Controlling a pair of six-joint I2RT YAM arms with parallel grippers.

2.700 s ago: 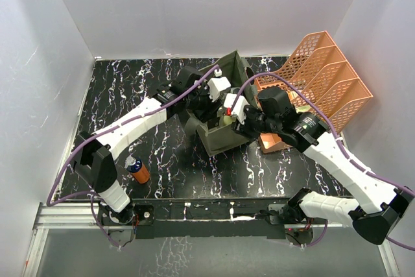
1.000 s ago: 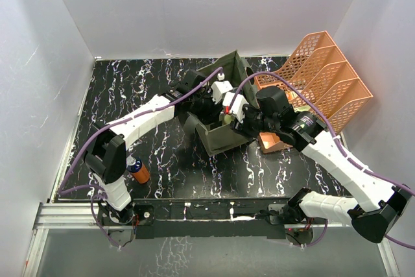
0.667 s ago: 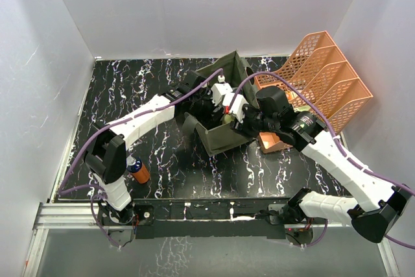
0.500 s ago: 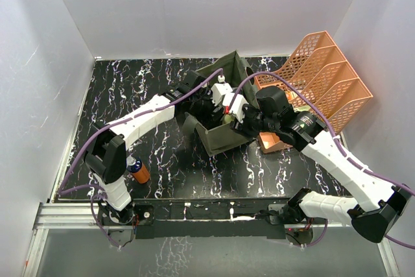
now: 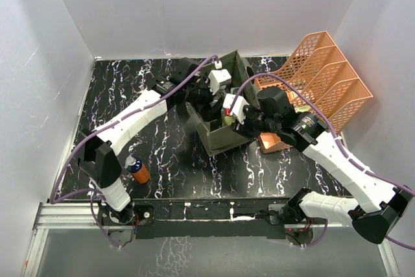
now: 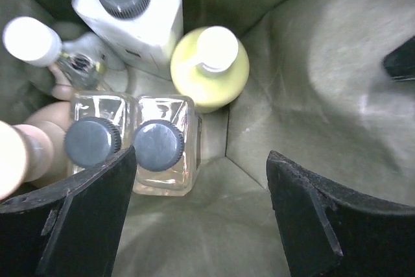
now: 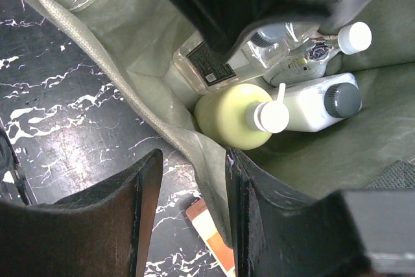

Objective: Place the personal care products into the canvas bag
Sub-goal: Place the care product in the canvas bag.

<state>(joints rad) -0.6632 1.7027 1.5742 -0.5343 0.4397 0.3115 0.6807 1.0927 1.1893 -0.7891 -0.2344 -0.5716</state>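
Left gripper [image 6: 201, 160] is wide open and empty, inside the bag [image 6: 324, 63]; bottles [image 6: 159, 147] are just below it. Right gripper [image 7: 191, 160] straddles the bag wall, can't tell if clamped. Lift left straight up clear of the caps. Orange bottle [image 5: 138, 170] is well to the left of it, outside the bag.

The left gripper [image 6: 200, 157] has lifted slightly inside the canvas bag [image 5: 224, 137]. Its white wrist block still sits over the bag's opening. The left arm's elbow has swung slightly leftward.
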